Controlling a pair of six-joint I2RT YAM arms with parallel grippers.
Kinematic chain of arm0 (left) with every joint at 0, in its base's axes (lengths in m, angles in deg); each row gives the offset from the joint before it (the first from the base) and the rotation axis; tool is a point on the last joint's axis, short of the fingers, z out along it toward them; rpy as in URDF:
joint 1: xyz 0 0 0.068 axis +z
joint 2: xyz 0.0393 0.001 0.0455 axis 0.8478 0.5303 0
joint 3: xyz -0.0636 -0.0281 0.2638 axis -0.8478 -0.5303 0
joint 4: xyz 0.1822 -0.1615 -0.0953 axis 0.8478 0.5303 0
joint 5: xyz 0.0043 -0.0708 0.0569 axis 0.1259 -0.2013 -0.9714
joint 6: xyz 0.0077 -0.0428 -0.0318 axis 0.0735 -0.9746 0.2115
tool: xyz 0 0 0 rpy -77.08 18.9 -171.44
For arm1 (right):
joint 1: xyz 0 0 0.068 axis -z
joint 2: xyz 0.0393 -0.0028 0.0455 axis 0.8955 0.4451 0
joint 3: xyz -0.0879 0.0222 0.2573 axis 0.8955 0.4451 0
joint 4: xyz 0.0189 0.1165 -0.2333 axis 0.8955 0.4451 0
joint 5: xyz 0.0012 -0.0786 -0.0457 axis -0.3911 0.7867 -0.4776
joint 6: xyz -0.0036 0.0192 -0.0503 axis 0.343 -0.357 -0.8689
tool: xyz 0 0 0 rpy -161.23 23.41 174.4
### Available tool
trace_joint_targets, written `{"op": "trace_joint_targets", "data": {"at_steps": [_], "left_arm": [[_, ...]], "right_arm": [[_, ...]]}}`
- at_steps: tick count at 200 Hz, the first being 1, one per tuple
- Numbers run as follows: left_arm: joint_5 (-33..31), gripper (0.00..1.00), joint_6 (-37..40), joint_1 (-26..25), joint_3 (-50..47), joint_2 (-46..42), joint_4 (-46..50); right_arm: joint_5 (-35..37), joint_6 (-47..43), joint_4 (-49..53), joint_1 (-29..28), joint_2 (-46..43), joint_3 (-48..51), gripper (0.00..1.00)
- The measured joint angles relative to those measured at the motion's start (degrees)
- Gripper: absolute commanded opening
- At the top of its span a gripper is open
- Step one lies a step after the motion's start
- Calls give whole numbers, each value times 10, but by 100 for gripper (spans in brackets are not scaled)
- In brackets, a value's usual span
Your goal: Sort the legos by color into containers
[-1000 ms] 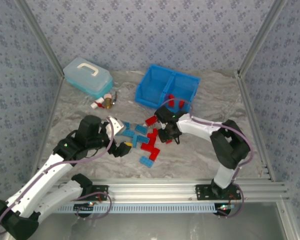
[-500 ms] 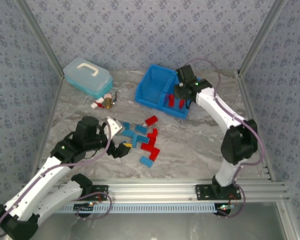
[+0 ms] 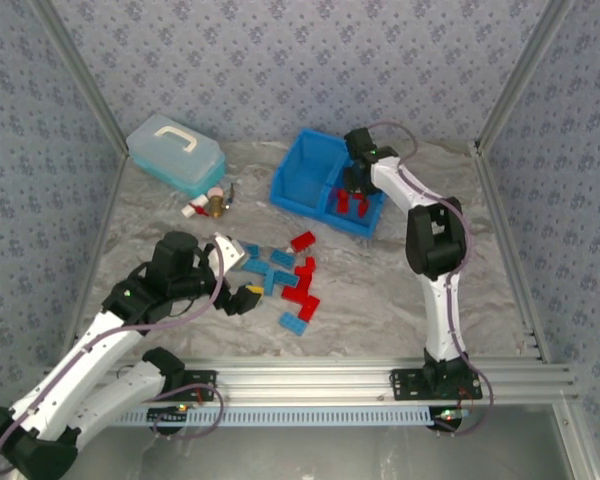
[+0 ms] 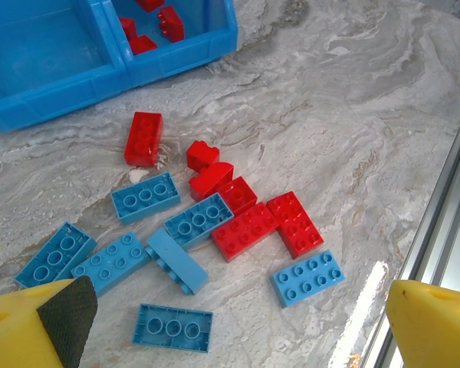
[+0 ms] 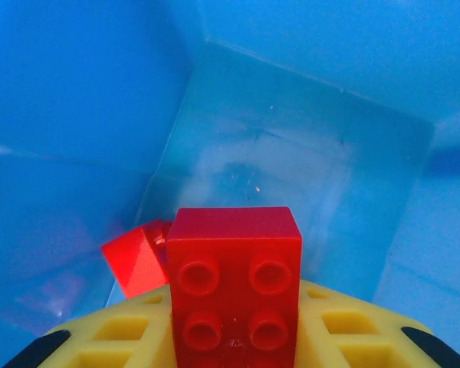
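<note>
The right gripper (image 3: pixel 358 186) hangs inside the right compartment of the blue bin (image 3: pixel 292 198), at the upper centre of the overhead view. In the right wrist view its yellow fingers (image 5: pixel 115 337) are closed on a red two-by-two brick (image 5: pixel 234 285), studs facing the camera. Another red brick (image 5: pixel 136 257) lies on the compartment floor just left of it.

The left gripper (image 3: pixel 238 275) sits at centre left, spread wide with nothing in it. Just to its right, mid-frame, the loose legos (image 3: pixel 286 280) lie on the marble tabletop (image 3: pixel 380 300): seven blue and six red, several touching.
</note>
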Motion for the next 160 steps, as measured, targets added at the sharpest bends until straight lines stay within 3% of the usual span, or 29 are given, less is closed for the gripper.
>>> {"op": "trace_joint_targets", "data": {"at_steps": [35,104,132,160], "left_arm": [[3,99,0,3,0,2,0],[17,99,0,15,0,2,0],[17,99,0,15,0,2,0],[17,99,0,15,0,2,0]], "right_arm": [[-3,-2,13,1,30,-31,53],[-3,-5,33,-2,19,-33,53],[7,-10,32,-15,-62,4,54],[20,-15,13,-50,-202,88,55]]}}
